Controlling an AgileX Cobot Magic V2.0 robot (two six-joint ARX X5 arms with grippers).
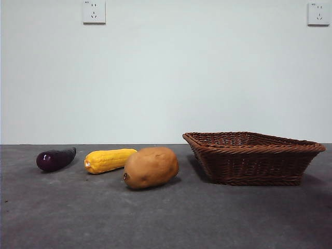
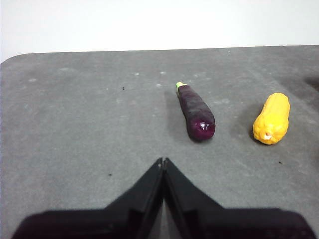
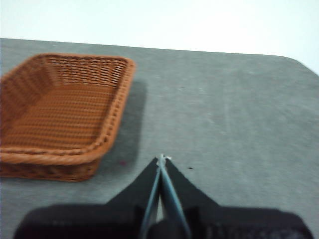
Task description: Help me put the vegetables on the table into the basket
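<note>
Well, starting at the far left of the front view, the desk (image 1: 62, 218) lies bare out to the picture's edge, with open room ahead of the vegetables and behind them toward the wall. First comes one eggplant (image 1: 54, 158), lying flat, its long axis slanting away from the camera, the fat glossy end nearer and the thin stem end farther back. Just beside it, with a small gap, lies one corn cob (image 1: 109, 160), also flat, its long axis running mostly sideways across the desk, cut end toward the eggplant. Next is one potato (image 1: 151, 167), set a little nearer the camera and overlapping the cob's far tip in this view; I cannot tell whether they touch. A strip of free desk separates the potato from one wicker basket (image 1: 254, 158), which sits upright near the right side, its rim flaring outward, nothing showing in it from my right wrist view.

My left claw (image 2: 163, 162) hangs above bare desk, jaws pressed together and gripping nothing, with the eggplant (image 2: 196, 111) ahead and the corn cob (image 2: 271, 118) beside it, both well apart from me. My right claw (image 3: 162, 159) is likewise closed on nothing, over open desk beside the basket (image 3: 65, 114), clear of its braided rim. Two wall sockets (image 1: 94, 11) sit high on the wall.
</note>
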